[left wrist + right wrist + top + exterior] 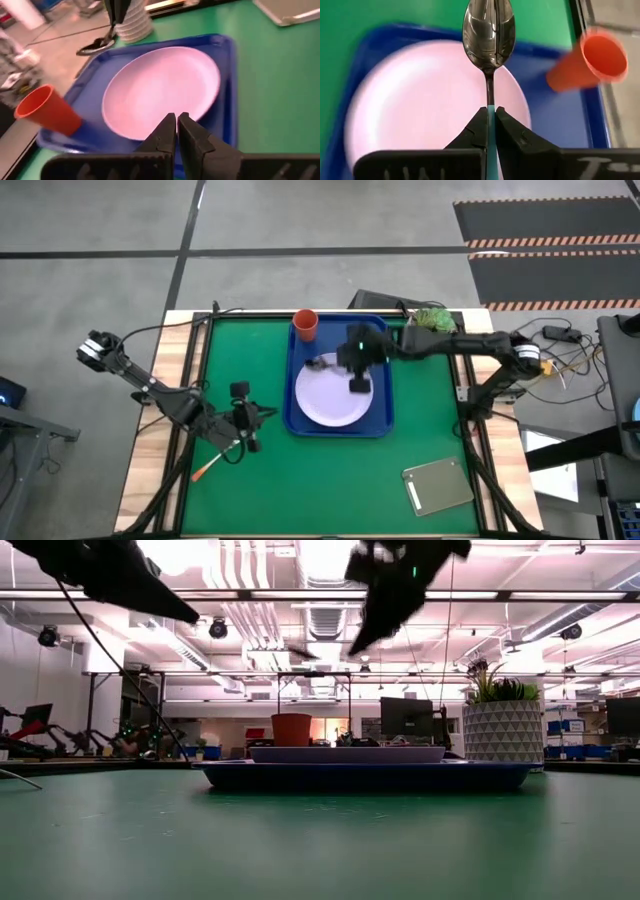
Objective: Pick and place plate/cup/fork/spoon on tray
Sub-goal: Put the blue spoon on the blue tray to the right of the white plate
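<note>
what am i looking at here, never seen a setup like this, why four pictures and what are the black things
The black things are two robot arms at a green table, each ending in a two-finger gripper. All four pictures show one moment. One camera looks straight down, one sits level with the tabletop, and one rides on each arm's wrist.

On the table is a blue tray carrying a pale plate and an orange cup. A fork lies near the left edge, a grey slab near the front right, and a potted plant at the back.

The right gripper is above the tray, shut on a spoon by its blue handle. The left gripper is shut, empty, beside the tray.
</note>
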Robot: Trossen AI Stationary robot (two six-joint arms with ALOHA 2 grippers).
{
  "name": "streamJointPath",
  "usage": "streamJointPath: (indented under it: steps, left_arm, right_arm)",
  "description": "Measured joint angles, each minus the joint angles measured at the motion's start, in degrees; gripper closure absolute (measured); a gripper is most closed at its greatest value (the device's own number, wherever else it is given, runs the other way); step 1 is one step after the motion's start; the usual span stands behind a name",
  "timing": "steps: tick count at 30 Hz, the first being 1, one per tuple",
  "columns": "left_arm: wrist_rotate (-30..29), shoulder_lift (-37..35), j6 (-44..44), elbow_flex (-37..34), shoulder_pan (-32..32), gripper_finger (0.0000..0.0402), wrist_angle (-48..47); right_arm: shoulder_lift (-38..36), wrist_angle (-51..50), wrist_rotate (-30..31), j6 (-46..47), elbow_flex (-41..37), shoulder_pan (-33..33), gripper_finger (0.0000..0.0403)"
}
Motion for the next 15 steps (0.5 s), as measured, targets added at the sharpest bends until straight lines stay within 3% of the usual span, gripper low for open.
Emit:
streamJointPath:
  steps: [7, 11, 15]
  left_arm:
    - [-0.54, 3.19, -3.71, -0.03, 0.00, 0.0402, 0.17]
    - [-0.83, 3.79, -3.74, -0.03, 0.04, 0.0402, 0.42]
    - [-5.22, 3.56, -3.74, -0.03, 0.22, 0.0402, 0.46]
  right_arm:
    - [0.02, 6.46, -9.20, -5.14, -7.76, -15.49, 0.0394]
    - [0.02, 10.27, -9.56, -8.38, -10.82, -20.69, 0.0394]
    - [1.42, 12.49, -9.52, -10.65, -12.07, -23.57, 0.0394]
